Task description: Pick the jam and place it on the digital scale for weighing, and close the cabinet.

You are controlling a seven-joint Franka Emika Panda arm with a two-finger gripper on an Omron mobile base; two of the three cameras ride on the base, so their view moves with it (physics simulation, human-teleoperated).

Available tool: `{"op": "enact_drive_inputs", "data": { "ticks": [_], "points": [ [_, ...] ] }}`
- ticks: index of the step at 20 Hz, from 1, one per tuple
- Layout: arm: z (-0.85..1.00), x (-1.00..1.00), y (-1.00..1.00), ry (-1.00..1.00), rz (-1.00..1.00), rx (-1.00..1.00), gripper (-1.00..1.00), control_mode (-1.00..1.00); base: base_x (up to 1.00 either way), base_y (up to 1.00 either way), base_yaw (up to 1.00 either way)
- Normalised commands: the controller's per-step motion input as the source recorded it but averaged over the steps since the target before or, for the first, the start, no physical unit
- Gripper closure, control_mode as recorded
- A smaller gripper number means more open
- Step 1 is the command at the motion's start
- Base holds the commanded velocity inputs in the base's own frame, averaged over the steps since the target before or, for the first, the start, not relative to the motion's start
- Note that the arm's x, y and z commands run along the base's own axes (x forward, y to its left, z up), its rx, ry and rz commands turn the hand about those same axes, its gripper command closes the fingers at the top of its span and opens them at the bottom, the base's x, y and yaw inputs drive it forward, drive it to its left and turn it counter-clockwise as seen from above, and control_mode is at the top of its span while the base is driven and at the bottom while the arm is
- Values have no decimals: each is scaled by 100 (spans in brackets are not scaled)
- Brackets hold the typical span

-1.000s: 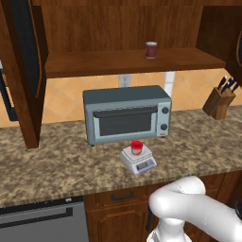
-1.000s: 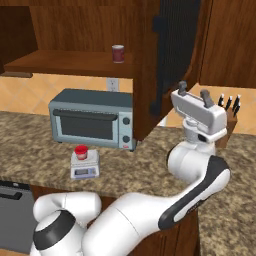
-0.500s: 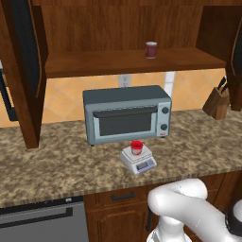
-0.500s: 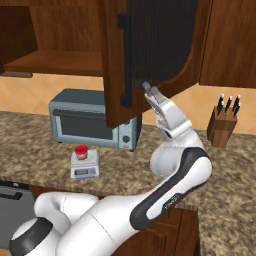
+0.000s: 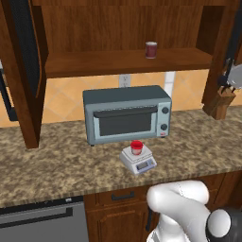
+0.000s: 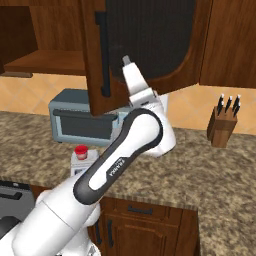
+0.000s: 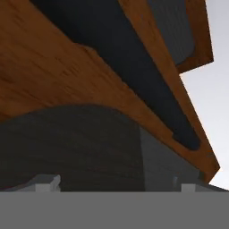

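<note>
Left base view: red-lidded jam (image 5: 136,146) sitting on the plate of the digital scale (image 5: 138,160), on the speckled desk (image 5: 52,165) just in front of the blue-grey toaster oven (image 5: 126,114). Dark maroon cup (image 5: 151,49) up on the open shelf of the cabinet (image 5: 118,60). Knife block (image 5: 221,101) at far right on the desk.

Right base view: cabinet door (image 6: 145,50) swung partway across the opening, white arm reaching up with the gripper (image 6: 127,64) against its black arched panel, beside the vertical handle (image 6: 103,55). Jam (image 6: 81,151) on the scale (image 6: 79,162) at lower left, partly behind the arm.

Hand view: brown door frame (image 7: 53,76) and black panel close up. Jaws released.
</note>
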Motion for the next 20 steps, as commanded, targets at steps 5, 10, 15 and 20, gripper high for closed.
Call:
{"op": "enact_drive_inputs", "data": {
  "ticks": [5, 10, 15, 20],
  "points": [
    [-47, 64, 34, -1, -51, 27, -100, -100, 0, 0, 0],
    [-7, 100, 6, 3, -38, 27, -100, -100, 0, 0, 0],
    [-47, 100, 0, 9, -16, 30, -100, -100, 0, 0, 0],
    [-100, 100, 0, 2, 7, 26, -100, -100, 0, 0, 0]
  ]
}}
